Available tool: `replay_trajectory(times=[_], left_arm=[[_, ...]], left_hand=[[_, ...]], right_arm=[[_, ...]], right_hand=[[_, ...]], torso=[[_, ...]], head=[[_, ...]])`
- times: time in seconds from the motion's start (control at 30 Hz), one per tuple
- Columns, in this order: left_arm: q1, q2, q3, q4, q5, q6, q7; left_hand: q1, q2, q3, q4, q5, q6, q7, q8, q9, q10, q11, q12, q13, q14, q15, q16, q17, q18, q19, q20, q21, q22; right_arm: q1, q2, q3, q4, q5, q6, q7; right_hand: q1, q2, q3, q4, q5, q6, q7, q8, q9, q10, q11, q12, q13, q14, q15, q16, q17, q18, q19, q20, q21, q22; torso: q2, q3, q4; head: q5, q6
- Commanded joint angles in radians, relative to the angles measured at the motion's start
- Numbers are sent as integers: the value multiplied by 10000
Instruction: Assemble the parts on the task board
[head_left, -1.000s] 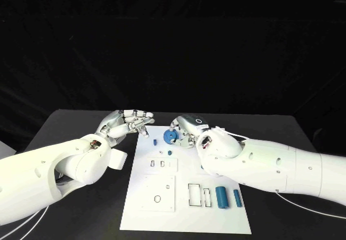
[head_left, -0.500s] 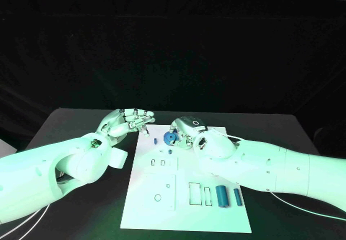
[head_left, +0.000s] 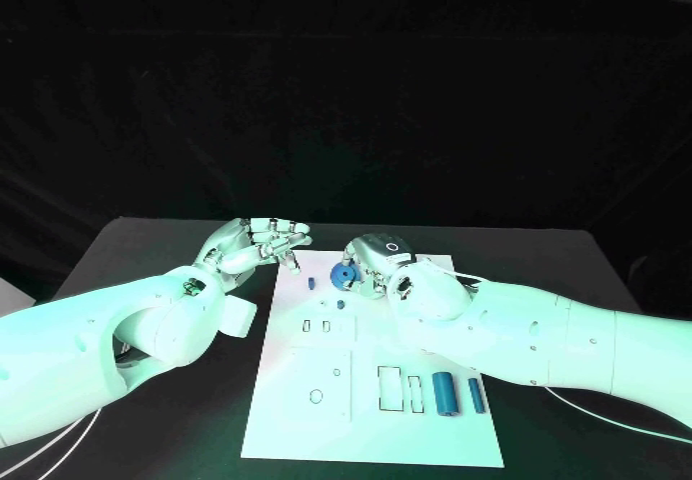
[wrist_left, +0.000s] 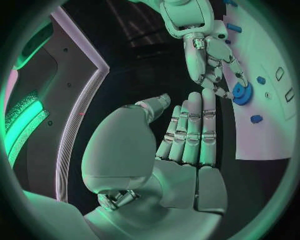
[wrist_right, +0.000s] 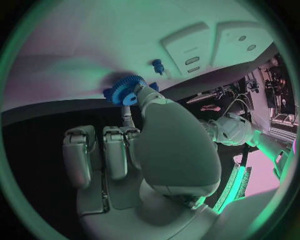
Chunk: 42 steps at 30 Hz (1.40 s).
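The white task board (head_left: 372, 400) lies in the middle of the black table. My right hand (head_left: 374, 258) is over the board's far end and pinches a blue gear (head_left: 345, 274) between thumb and a finger; the gear (wrist_right: 127, 90) sits at or just above the board's surface. The gear (wrist_left: 242, 93) is also at the right hand's (wrist_left: 209, 60) fingertips in the left wrist view. My left hand (head_left: 260, 244) hovers at the board's far left corner, fingers side by side (wrist_left: 190, 132), holding nothing. Two small blue pegs (head_left: 310, 283) (head_left: 336, 303) are on the board near the gear.
Two blue cylinders (head_left: 444, 392) (head_left: 476, 394) lie at the board's near right beside a rectangular slot (head_left: 389, 388). Other slots and holes (head_left: 319, 326) mark the board's middle and left. Both forearms cross the table on either side of the board.
The right hand with the gear has come down slightly, and its forearm has moved a little leftward. The left hand has stayed in place.
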<state>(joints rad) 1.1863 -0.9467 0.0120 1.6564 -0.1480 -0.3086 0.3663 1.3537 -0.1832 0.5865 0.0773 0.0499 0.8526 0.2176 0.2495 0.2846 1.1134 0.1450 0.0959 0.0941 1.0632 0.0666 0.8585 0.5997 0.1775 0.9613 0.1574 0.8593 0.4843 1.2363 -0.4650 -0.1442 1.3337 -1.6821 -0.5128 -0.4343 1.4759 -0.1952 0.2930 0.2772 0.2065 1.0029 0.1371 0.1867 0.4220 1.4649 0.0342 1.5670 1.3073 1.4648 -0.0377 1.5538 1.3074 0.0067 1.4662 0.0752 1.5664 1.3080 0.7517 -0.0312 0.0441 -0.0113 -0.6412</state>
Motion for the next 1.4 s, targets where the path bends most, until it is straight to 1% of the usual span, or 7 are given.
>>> replay_trajectory(times=[0.03, 0.27, 1.03, 1.13, 1.17, 1.27, 1.4], left_arm=[[13, 29, 9, 9, 30, 177, 51], [14, 71, 9, 3, 30, 209, 47], [15, 84, 9, -10, 30, 251, 19], [15, 79, 9, -7, 30, 251, 17], [15, 77, 9, -6, 30, 251, 17], [15, 74, 9, -6, 30, 250, 14], [15, 74, 9, -6, 30, 252, 12]], left_hand=[[-29, 66, 50, 7, -3, -52, 58, 0, 12, -7, 22, -58, 16, -80, 5, 68, -16, 55, -58, 12, 38, 12], [-29, 66, 50, 7, -3, -52, 58, 0, 12, -7, 22, -58, 16, -80, 5, 68, -16, 55, -58, 12, 38, 12], [-29, 66, 50, 7, -3, -52, 58, 0, 12, -7, 22, -58, 16, -80, 5, 68, -16, 55, -58, 12, 38, 12], [-29, 66, 50, 7, -3, -52, 58, 0, 12, -7, 22, -58, 16, -80, 5, 68, -16, 55, -58, 12, 38, 12], [-29, 66, 50, 7, -3, -52, 58, 0, 12, -7, 22, -58, 16, -80, 5, 68, -16, 55, -58, 12, 38, 12], [-29, 66, 50, 7, -3, -52, 58, 0, 12, -7, 22, -58, 16, -80, 5, 68, -16, 55, -58, 12, 38, 12], [-89, 55, 127, -54, -3, -54, 64, 5, 26, -3, 27, -60, 16, -85, 10, 74, -32, 54, -110, 14, 121, 61]], right_arm=[[-20, 74, 1, 55, -238, 200, -151], [-29, 201, 1, -119, -227, 300, -258], [-39, 359, 0, -438, -163, 60, -258], [-40, 358, 0, -457, -46, 119, -178], [-40, 358, 0, -467, 12, 148, -139], [-41, 360, 0, -497, 186, 284, -15], [-44, 355, -1, -519, 420, 515, 125]], right_hand=[[-19, 40, 45, 10, 20, 378, -262, 166, 57, 1027, -21, -3, 2596, 990, -27, 53, 2309, -67, 1046, -76, 44, 2628], [-133, -32, 77, 42, -12, 270, -210, 108, 25, 966, 20, -79, 2527, 986, 16, 46, 2290, -67, 1046, -47, 44, 2628], [-370, -132, 130, 76, -29, -30, -68, -52, -66, 811, 145, -273, 2357, 976, 149, 28, 2246, -67, 1046, 67, 44, 2628], [-644, -306, -11, 110, -122, -385, 59, -254, -162, 670, 256, -446, 2210, 973, 246, 25, 2241, -67, 1046, 151, 44, 2628], [-848, -345, -181, 119, -509, -694, 140, -436, -238, 588, 332, -545, 2128, 976, 318, 30, 2254, -67, 1046, 213, 44, 2628], [-1594, -234, -964, 147, -797, -1036, 239, -693, -375, 503, 439, -640, 2052, 984, 429, 46, 2297, -67, 1046, 344, 44, 2628], [-2351, -146, -1599, 171, 229, -854, 230, -654, -406, 508, 440, -631, 2063, 999, 442, 73, 2368, -67, 1046, 376, 44, 2628]], torso=[[3, 10, -8], [5, -13, 9], [2, 1, -3], [-4, -4, -2], [-4, -4, -4], [5, 1, -3], [6, 0, 7]], head=[[17, 10], [-13, 16], [-9, 51], [-7, 52], [-3, 54], [-1, 63], [-5, 55]])
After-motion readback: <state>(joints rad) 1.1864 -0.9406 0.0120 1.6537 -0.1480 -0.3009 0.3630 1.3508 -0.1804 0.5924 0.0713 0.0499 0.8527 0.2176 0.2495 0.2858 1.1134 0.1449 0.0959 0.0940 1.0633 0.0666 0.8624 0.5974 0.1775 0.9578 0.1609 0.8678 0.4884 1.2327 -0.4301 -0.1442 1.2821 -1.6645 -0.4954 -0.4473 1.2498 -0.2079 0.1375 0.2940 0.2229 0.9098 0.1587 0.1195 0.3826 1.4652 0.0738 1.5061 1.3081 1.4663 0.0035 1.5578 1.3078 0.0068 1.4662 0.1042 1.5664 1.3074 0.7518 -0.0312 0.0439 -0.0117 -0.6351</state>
